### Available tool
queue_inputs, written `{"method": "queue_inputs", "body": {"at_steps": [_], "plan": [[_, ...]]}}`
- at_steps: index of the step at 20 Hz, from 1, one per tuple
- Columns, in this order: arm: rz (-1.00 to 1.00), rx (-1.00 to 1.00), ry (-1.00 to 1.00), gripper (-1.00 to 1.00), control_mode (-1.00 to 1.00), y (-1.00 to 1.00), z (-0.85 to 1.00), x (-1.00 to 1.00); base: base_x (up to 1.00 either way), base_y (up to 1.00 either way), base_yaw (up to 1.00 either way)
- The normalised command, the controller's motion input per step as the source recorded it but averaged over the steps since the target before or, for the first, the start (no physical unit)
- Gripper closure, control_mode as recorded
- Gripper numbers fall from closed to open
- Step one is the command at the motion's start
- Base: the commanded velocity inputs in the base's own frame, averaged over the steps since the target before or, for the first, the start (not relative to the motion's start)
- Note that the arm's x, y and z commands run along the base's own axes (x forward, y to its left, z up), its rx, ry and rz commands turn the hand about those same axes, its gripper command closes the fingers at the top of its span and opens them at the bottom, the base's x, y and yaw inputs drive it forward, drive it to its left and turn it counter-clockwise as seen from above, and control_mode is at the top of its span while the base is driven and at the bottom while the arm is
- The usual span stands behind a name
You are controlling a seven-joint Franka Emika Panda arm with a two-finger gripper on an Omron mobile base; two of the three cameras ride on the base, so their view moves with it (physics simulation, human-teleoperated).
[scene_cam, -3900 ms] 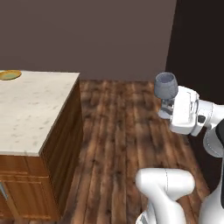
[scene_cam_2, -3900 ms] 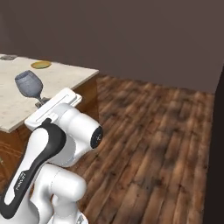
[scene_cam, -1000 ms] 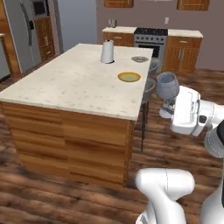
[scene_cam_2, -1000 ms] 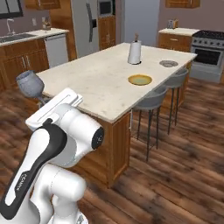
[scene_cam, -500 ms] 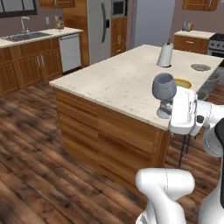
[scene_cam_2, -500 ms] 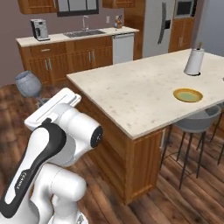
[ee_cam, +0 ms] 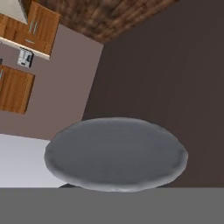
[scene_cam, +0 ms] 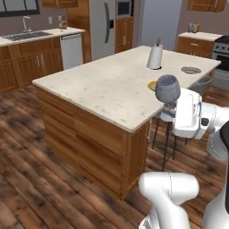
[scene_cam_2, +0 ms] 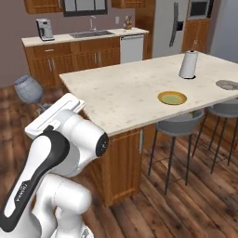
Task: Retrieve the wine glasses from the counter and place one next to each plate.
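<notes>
One glass [scene_cam: 167,88] stands upright at the end of the arm, its round blue-grey bowl above the white hand, and the fingers [scene_cam: 169,108] are closed on its stem below the bowl; seen from the right base camera the same glass [scene_cam_2: 28,89] hangs over the wood floor, well apart from the island [scene_cam_2: 125,93] and off its near left corner. In the hand camera the glass [ee_cam: 116,153] shows as a wide grey disc close to the lens. The island [scene_cam: 107,85] is a wide beige speckled bench without a sink, on brown wood sides. On the island, towards its far right part, lies the yellow plate [scene_cam_2: 172,98], with its greenish centre, just inside the edge above a grey stool [scene_cam_2: 179,123]. Past that plate, near the island's far edge, stands a white towel roll [scene_cam_2: 188,64], and at the island's far right corner lies the grey plate [scene_cam_2: 228,84]. Beyond the island, along the back wall, runs the sink bench [scene_cam_2: 83,36] with a silver tap [scene_cam_2: 93,22].
</notes>
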Motion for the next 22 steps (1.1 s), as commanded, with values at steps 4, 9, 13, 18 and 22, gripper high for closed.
{"method": "queue_inputs", "body": {"at_steps": [4,9,13,18,22], "plan": [[0.0,0.0,0.0,1.0,1.0,0.0,0.0,0.0,-0.02,-1.0,0.29],[0.0,0.0,0.0,1.0,1.0,0.0,0.0,0.0,0.0,-1.0,0.35],[0.0,0.0,0.0,1.0,1.0,0.0,0.0,0.0,0.06,-1.0,0.45],[0.0,0.0,0.0,1.0,1.0,0.0,0.0,0.0,0.06,-1.0,0.26],[0.0,0.0,0.0,1.0,1.0,0.0,0.0,0.0,0.12,-1.0,0.23]]}}
